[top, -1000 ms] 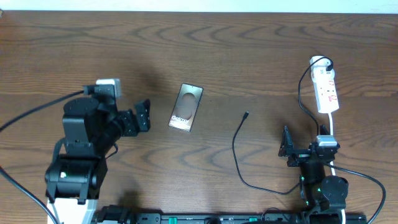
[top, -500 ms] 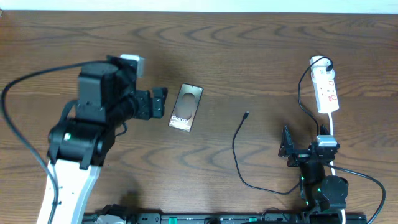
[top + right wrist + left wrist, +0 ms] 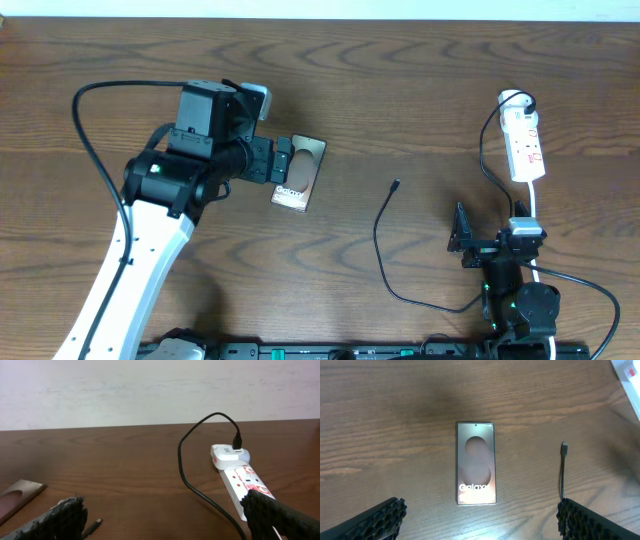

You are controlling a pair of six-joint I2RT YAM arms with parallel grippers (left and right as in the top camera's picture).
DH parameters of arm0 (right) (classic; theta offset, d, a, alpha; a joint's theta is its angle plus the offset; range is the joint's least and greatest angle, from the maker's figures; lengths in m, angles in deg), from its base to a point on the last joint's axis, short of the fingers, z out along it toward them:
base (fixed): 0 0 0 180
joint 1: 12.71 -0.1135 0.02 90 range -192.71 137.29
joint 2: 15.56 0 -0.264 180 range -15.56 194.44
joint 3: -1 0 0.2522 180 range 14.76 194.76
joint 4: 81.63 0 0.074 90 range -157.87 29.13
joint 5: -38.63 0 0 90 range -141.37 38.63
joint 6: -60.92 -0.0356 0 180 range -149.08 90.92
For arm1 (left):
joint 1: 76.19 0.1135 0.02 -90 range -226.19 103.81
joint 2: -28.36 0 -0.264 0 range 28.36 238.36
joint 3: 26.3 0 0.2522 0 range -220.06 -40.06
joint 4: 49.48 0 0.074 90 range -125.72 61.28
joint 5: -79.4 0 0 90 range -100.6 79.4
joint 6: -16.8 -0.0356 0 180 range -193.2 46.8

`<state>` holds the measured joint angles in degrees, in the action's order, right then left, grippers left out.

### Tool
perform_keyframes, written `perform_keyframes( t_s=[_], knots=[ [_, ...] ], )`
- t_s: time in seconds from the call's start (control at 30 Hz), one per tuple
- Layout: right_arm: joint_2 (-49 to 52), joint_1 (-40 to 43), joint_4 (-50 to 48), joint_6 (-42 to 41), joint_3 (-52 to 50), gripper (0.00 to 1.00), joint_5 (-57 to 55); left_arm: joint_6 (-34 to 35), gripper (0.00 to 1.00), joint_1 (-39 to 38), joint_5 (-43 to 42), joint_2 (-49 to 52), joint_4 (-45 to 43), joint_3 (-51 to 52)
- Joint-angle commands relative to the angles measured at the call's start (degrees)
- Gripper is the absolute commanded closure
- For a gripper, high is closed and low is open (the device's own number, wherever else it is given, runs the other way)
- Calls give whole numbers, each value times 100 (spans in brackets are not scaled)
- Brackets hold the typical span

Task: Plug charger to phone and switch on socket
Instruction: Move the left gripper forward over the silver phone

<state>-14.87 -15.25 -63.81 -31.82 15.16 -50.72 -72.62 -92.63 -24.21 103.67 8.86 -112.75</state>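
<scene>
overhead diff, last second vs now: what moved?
The left arm swung up and to the right. Its left end effector, jaws open, went from well left of the bronze-brown flat smartphone to over its left edge. Nothing was gripped or released. The smartphone, thin black charger cable, white elongated power strip and open right end effector stayed put.

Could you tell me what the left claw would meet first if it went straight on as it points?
Probably the phone, lying flat on the table and centred ahead of the open left claw in its wrist view; the gap between them is unclear.
</scene>
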Motion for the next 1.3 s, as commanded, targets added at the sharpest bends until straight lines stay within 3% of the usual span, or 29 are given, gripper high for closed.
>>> perform_keyframes(
  t_s=[0.0,0.43,0.6,0.77,1.27],
  knots=[
    [-31,-87,20,46,-11,1,33,-55,2,-13,-37,122,7,-101],
    [-31,-87,20,46,-11,1,35,-85,2,-85,-35,1182,-313,-90],
    [-31,-87,20,46,-11,1,35,-413,2,-267,-26,1725,-568,-90],
    [-31,-87,22,46,-11,1,33,-509,2,-450,525,2173,-682,-90],
    [-31,-87,20,46,-11,1,35,-656,2,-551,719,2809,-1021,-90]
  ],
)
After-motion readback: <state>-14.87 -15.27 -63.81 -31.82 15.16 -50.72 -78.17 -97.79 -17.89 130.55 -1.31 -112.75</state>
